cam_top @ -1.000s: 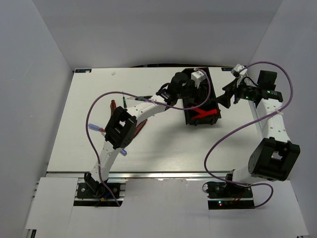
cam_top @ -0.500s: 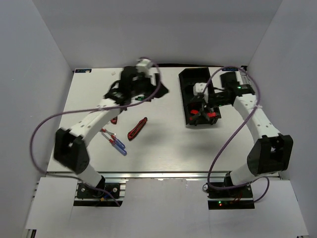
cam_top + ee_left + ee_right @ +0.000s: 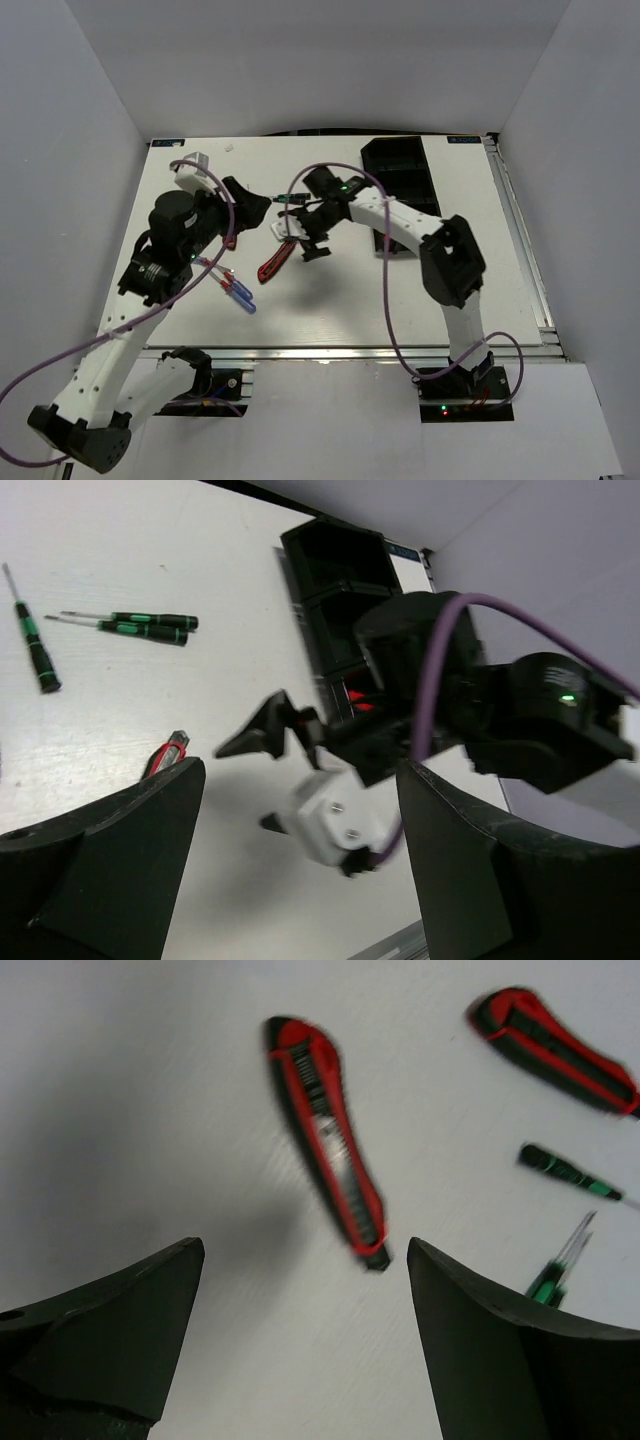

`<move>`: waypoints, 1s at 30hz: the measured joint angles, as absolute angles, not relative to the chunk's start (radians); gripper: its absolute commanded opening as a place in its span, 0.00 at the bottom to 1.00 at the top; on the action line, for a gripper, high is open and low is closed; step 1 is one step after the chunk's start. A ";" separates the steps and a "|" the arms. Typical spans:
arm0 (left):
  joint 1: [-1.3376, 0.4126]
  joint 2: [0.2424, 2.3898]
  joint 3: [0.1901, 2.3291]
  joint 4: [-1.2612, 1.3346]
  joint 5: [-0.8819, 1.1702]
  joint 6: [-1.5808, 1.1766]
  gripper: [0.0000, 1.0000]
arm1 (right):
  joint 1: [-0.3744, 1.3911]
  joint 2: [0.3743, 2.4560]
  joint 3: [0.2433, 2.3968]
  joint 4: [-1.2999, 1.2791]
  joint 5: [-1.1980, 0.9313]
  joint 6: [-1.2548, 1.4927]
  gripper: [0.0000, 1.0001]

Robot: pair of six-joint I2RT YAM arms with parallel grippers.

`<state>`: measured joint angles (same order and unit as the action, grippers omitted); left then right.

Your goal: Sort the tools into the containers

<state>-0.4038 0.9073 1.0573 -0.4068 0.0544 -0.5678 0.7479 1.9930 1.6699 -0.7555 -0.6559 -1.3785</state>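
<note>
tbl (image 3: 340, 300): white | walls (image 3: 300, 60): grey, 3 sides | alu rail (image 3: 330, 354): near edge

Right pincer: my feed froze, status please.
Right pincer open, empty, above red-and-black knife on table. Left pincer open, empty, nearby. Nothing between pincer and knife.

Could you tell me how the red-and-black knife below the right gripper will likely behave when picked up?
The knife looks stiff and flattish, lying flat, so it probably won't roll or bend. Being long and slim, it may swing if pinched near one end. Its body looks like smooth plastic, so the right gripper could slip.
</note>
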 measured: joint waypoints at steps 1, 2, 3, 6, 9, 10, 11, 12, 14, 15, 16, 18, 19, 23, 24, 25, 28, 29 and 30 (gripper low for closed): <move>-0.404 0.884 1.053 -0.425 0.038 -0.579 0.88 | 0.769 2.041 1.724 -0.744 -0.645 -1.363 0.89; -0.404 0.860 1.050 -0.445 0.022 -0.591 0.88 | 0.789 2.086 1.776 -0.726 -0.633 -1.352 0.89; -0.404 0.839 1.047 -0.458 0.011 -0.599 0.88 | 0.805 2.129 1.824 -0.714 -0.624 -1.338 0.89; -0.404 0.781 1.044 -0.506 -0.019 -0.626 0.89 | 0.849 2.252 1.963 -0.678 -0.603 -1.289 0.89; -0.404 0.730 1.044 -0.560 -0.038 -0.645 0.91 | 0.876 2.317 2.001 -0.667 -0.596 -1.261 0.89; -0.404 0.716 1.044 -0.579 -0.043 -0.651 0.91 | 0.883 2.331 2.001 -0.670 -0.593 -1.256 0.88; -0.404 0.705 1.044 -0.595 -0.047 -0.655 0.92 | 0.888 2.343 2.001 -0.673 -0.591 -1.251 0.88; -0.404 0.694 1.045 -0.612 -0.053 -0.659 0.92 | 0.892 2.353 2.001 -0.675 -0.589 -1.247 0.88; -0.404 0.680 1.045 -0.642 -0.064 -0.664 0.92 | 0.897 2.364 1.998 -0.680 -0.585 -1.239 0.87; -0.404 0.675 1.046 -0.655 -0.068 -0.665 0.92 | 0.899 2.365 1.993 -0.682 -0.583 -1.237 0.87; -0.404 0.672 1.047 -0.664 -0.071 -0.667 0.92 | 0.900 2.365 1.988 -0.682 -0.582 -1.234 0.87; -0.404 0.669 1.048 -0.682 -0.073 -0.668 0.92 | 0.900 2.365 1.979 -0.680 -0.576 -1.226 0.86; -0.404 0.669 1.048 -0.686 -0.073 -0.669 0.92 | 0.900 2.365 1.975 -0.680 -0.570 -1.218 0.86; -0.404 0.673 1.048 -0.703 -0.072 -0.668 0.92 | 0.900 2.373 1.971 -0.680 -0.548 -1.187 0.84; -0.404 0.675 1.048 -0.704 -0.072 -0.667 0.92 | 0.900 2.378 1.971 -0.681 -0.550 -1.179 0.83; -0.404 0.676 1.048 -0.704 -0.072 -0.667 0.92 | 0.900 2.378 1.971 -0.682 -0.551 -1.175 0.82; -0.404 0.677 1.048 -0.706 -0.071 -0.667 0.92 | 0.900 2.378 1.971 -0.686 -0.549 -1.170 0.77; -0.404 0.676 1.048 -0.707 -0.070 -0.667 0.92 | 0.900 2.378 1.971 -0.690 -0.548 -1.171 0.74; -0.404 0.675 1.048 -0.708 -0.070 -0.667 0.92 | 0.900 2.378 1.970 -0.694 -0.548 -1.173 0.68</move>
